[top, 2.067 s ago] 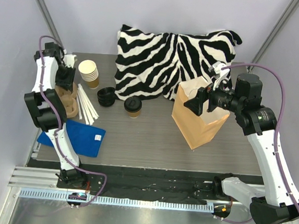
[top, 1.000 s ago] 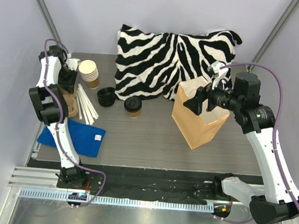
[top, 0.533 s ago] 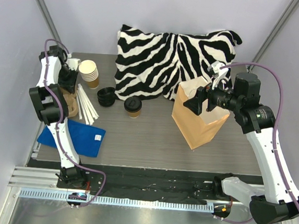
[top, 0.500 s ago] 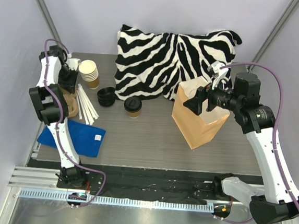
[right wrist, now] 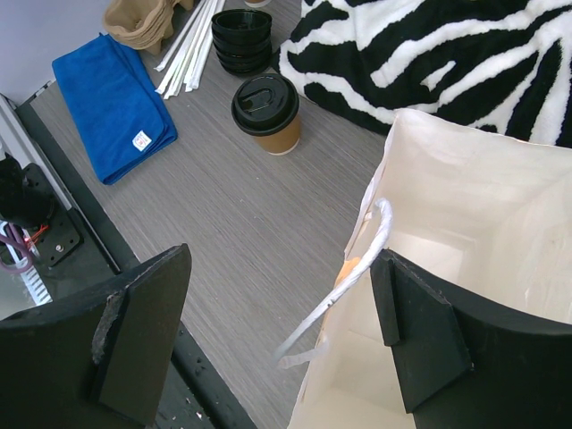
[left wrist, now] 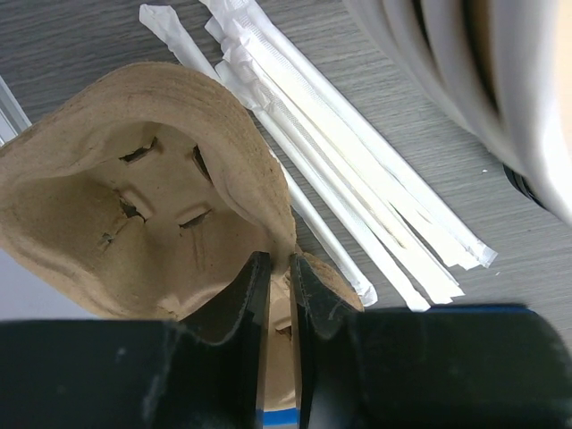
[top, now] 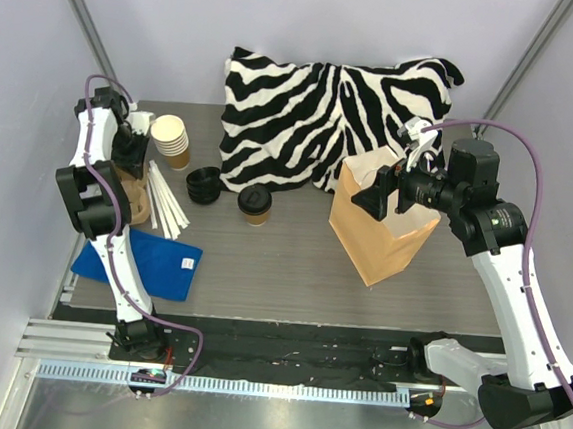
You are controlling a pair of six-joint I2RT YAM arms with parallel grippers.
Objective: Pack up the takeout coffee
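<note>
Top external layout: a grey table [top: 292, 265] carries everything, with a zebra cushion [top: 315, 117] along its 12 o'clock edge and the arm bases at 6 o'clock.
Paper bag: the paper bag [top: 370, 237] stands open-mouthed on the 3 o'clock side, its back against the cushion. The right wrist view looks down into its pale inside [right wrist: 465, 223].
Blue cloth: the blue cloth [top: 147, 263] lies folded toward the 8 o'clock corner.
Cup carrier: the brown pulp cup carrier [left wrist: 134, 206] sits at the 9 o'clock edge, just beside the wrapped straws [left wrist: 357, 179].
Takeout coffee: the takeout coffee [top: 255, 204] stands on bare table near the middle, just in front of the cushion. The lid stack [top: 204, 184] is at its 9 o'clock. It also shows at the far side of the right wrist view [right wrist: 266, 112].
Long axis: vertical. The cup is upright with its black lid on top, and its sides look free all round.
Left claw: the left claw [left wrist: 279, 286] is pressed nearly together, pinching a wall of the cup carrier. From it the coffee lies at about 4 o'clock in the top view.
Right claw: the right claw [right wrist: 277, 331] is spread wide and holds nothing. It hangs at the bag's near rim, with the white handle [right wrist: 357, 268] between its fingers. From it the coffee lies at 9 o'clock in the top view.
Nearer arm: both are about equally far. The right one seems better placed, being empty, and the bag lies at the coffee's 3 o'clock.
</note>
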